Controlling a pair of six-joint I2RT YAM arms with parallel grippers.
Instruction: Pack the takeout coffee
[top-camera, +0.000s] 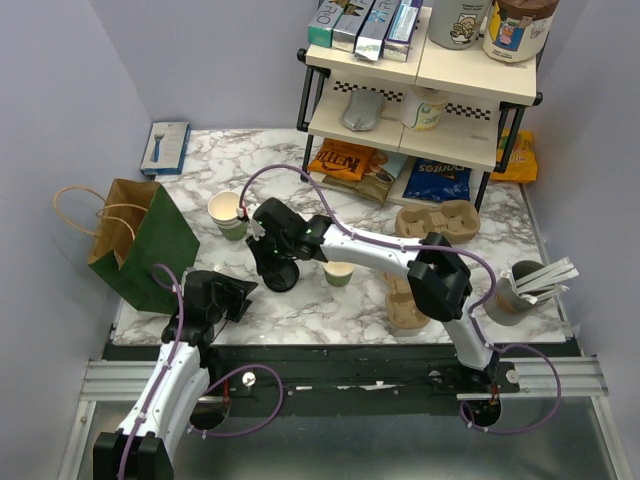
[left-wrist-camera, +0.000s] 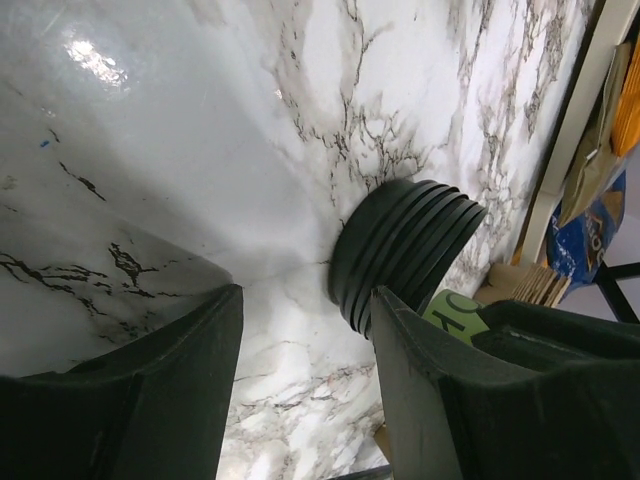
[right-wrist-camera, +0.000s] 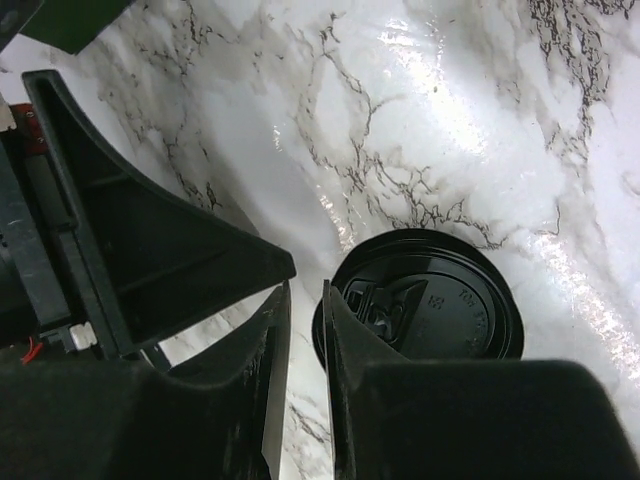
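Small dark-green cups with cream insides stand open on the marble table (top-camera: 300, 170), a stack at the back left (top-camera: 228, 214) and one in the middle (top-camera: 340, 273). A stack of black lids (top-camera: 284, 279) sits between them. My right gripper (top-camera: 272, 262) hangs right over the stack. In the right wrist view its jaws (right-wrist-camera: 305, 300) are open by a narrow slit at the left rim of the top lid (right-wrist-camera: 430, 305), gripping nothing. My left gripper (left-wrist-camera: 305, 335) is open and empty, low over the marble, facing the lid stack (left-wrist-camera: 405, 255) from the side.
A green paper bag (top-camera: 140, 245) with handles lies at the left. Brown pulp cup carriers (top-camera: 437, 220) sit at the right, with another carrier (top-camera: 408, 308) nearer the front. A grey cup with white sticks (top-camera: 515, 292) stands far right. A snack shelf (top-camera: 420, 100) fills the back.
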